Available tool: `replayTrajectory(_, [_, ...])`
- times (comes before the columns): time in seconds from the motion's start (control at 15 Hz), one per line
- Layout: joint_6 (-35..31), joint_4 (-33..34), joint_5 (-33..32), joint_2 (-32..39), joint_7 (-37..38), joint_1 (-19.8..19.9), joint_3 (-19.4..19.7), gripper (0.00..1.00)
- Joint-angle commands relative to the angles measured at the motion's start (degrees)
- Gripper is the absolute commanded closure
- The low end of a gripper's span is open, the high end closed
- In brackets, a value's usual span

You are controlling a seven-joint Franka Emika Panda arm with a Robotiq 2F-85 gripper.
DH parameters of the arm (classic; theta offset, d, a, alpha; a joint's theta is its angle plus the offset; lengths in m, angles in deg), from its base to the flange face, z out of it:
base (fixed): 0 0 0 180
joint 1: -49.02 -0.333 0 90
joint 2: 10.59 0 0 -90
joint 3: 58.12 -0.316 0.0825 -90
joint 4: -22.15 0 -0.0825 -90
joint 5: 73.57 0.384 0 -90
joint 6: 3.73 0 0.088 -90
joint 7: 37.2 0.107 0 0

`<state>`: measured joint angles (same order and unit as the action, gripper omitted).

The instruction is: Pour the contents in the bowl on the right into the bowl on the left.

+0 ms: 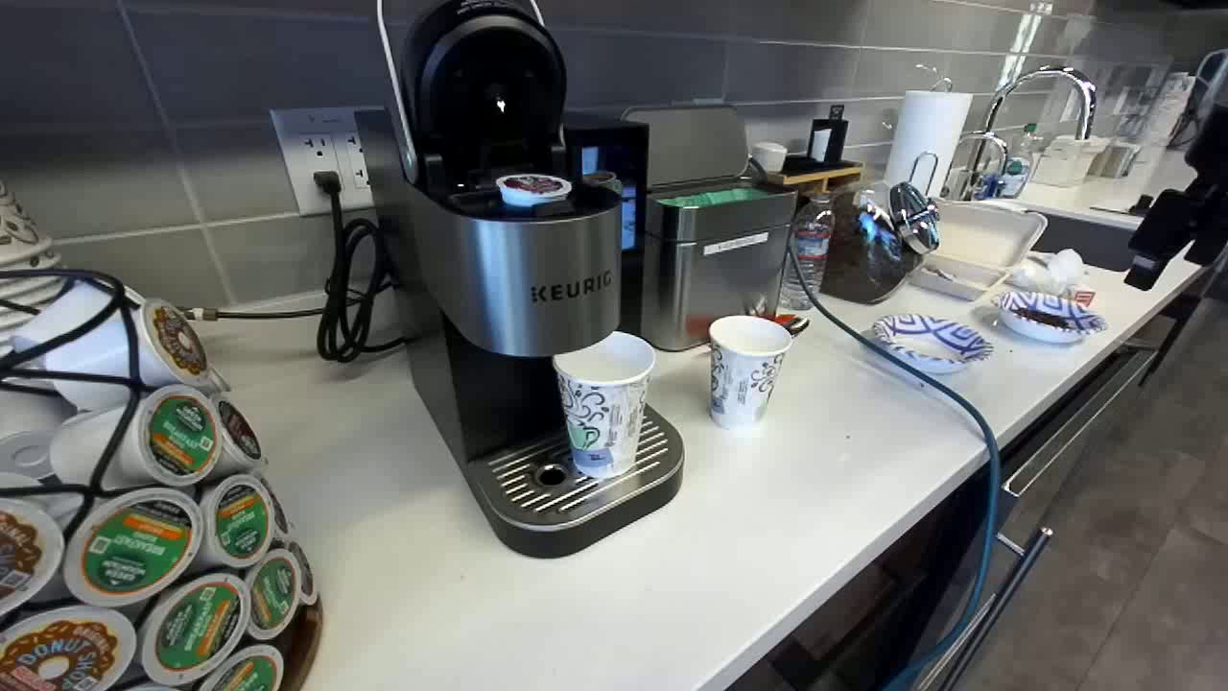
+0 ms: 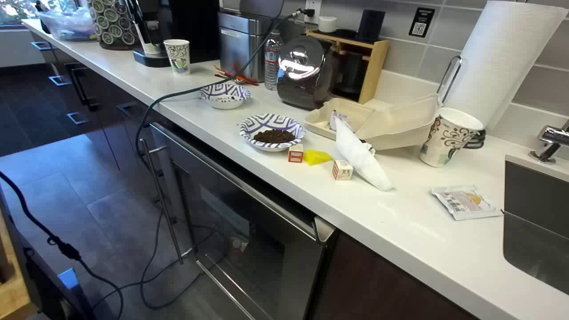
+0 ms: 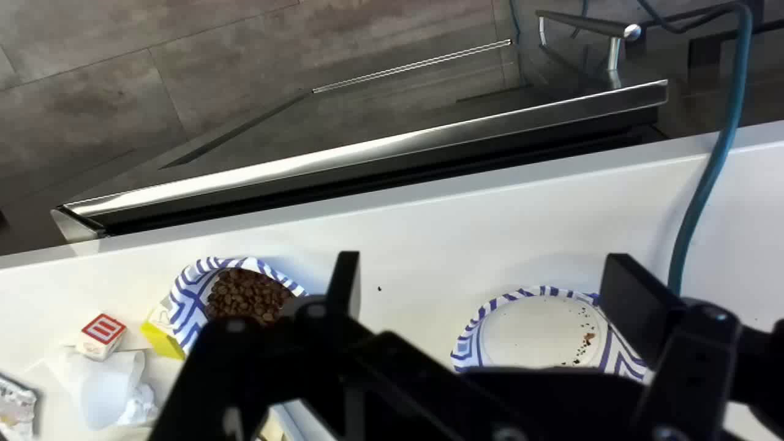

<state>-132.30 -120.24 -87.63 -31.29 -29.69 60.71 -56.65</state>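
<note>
Evidently the grasp is not yet made: the gripper [image 3: 487, 272] hangs with its jaws spread wide, holding nothing. The right bowl [image 2: 272, 121] sits on the counter [image 2: 391, 218] with dark brown beans [image 2: 274, 136] in it, though how deep they lie is hard to judge; the left bowl [image 3: 523, 334], near but not touching it, shows only a scatter of crumbs [image 3: 580, 343]. The step in hand looks like lining up a pick; the next move should be to come down on the right bowl, pinch its side and keep it level until it is above the left bowl
</note>
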Motion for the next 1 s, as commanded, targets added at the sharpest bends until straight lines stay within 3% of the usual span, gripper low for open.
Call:
replayTrajectory(0.0, [0.2,0.1,-0.3,0.0,0.2,-0.8,0.8,0.00])
replayTrajectory(0.4, [0.2,0.1,-0.3,0.0,0.2,-0.8,0.8,0.00])
replayTrajectory(0.67, [3.7,10.2,12.9,10.7,-8.0,-2.4,7.1,0.00])
replayTrajectory(0.93, [9.2,20.9,29.0,19.5,-25.9,-0.4,15.4,0.00])
